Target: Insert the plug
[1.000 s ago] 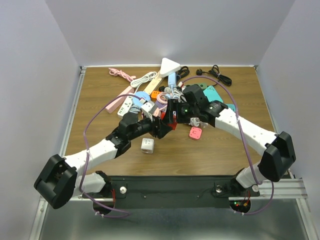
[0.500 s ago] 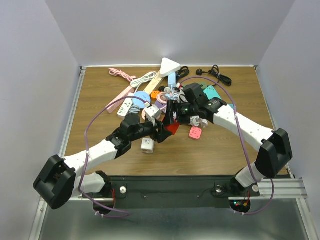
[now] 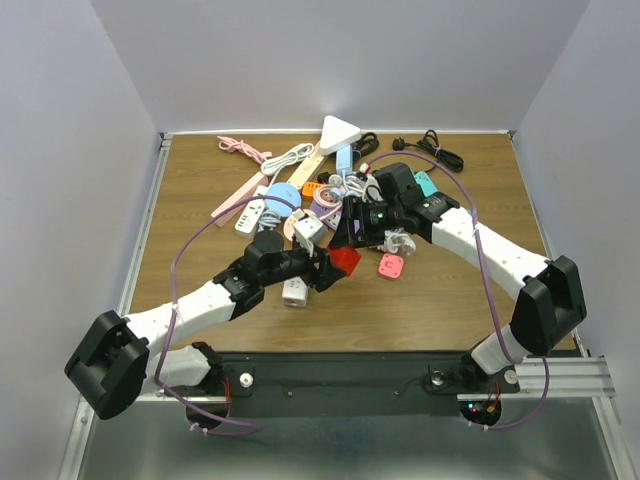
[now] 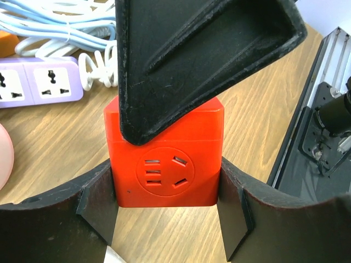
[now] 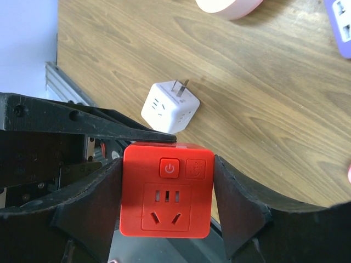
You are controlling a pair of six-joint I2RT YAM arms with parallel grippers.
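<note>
A red cube socket (image 3: 346, 258) hangs above the table's middle, held from two sides. My left gripper (image 4: 166, 200) is shut on it, with a round socket face (image 4: 164, 174) toward that camera. My right gripper (image 5: 167, 192) is also shut on it, and its view shows the cube's power button (image 5: 169, 168) and a socket face. In the top view the left gripper (image 3: 327, 268) comes from the left and the right gripper (image 3: 350, 238) from the right. A white cube adapter (image 3: 294, 291) with two bare prongs (image 5: 180, 85) lies on the wood just left of the left gripper.
A pile of power strips and cables lies behind the grippers. It includes a purple strip (image 4: 38, 82), a white triangular block (image 3: 340, 132), a teal strip (image 3: 426, 183), a pink adapter (image 3: 390, 266) and a black cable (image 3: 436, 150). The table's metal front rail (image 3: 400, 375) runs below.
The red cube has moved a little toward the front edge, held by both grippers. The left arm has moved slightly toward the front edge, and the right arm has hardly moved.
</note>
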